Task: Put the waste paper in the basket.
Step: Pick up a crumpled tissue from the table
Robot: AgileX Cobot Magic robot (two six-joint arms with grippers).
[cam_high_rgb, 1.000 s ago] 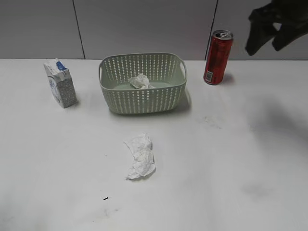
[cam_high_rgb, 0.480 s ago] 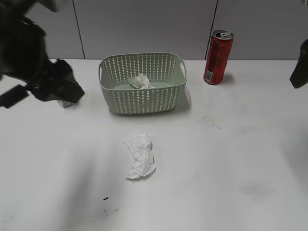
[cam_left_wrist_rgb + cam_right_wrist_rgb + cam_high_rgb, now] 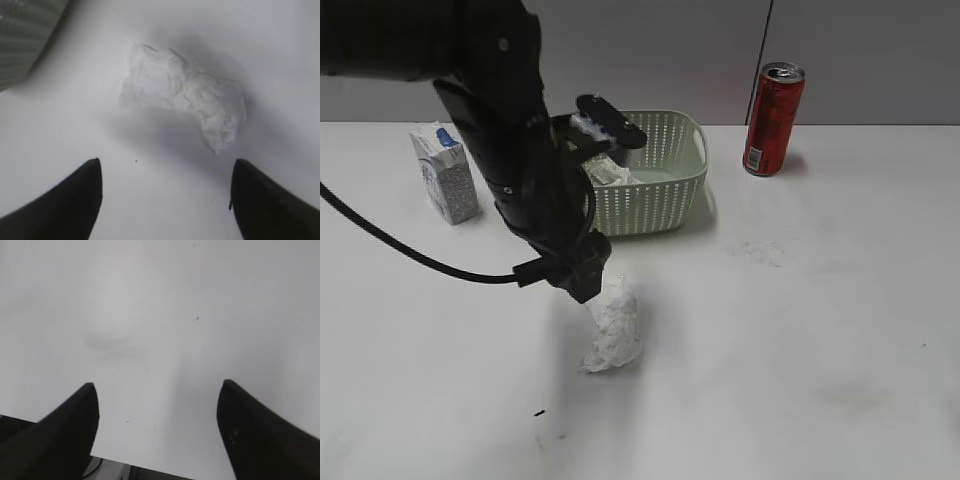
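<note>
A crumpled white waste paper wad [image 3: 613,333] lies on the white table in front of the sage-green basket [image 3: 665,200]; it also shows in the left wrist view [image 3: 187,95]. Another wad [image 3: 607,172] lies inside the basket, partly hidden by my left arm. My left gripper [image 3: 582,283] hangs just above the near wad's upper left edge; in the left wrist view its jaws [image 3: 165,192] are open and empty, the wad just ahead of them. My right gripper [image 3: 157,427] is open and empty over bare table near its edge, out of the exterior view.
A red can [image 3: 773,118] stands at the back right of the basket. A white-and-grey packet with a blue mark [image 3: 445,172] stands at the back left. The basket's corner [image 3: 25,40] shows at the upper left of the left wrist view.
My left arm has swung in from the far left and come down over the wad in front of the basket. My right arm has left the exterior view at the right.
</note>
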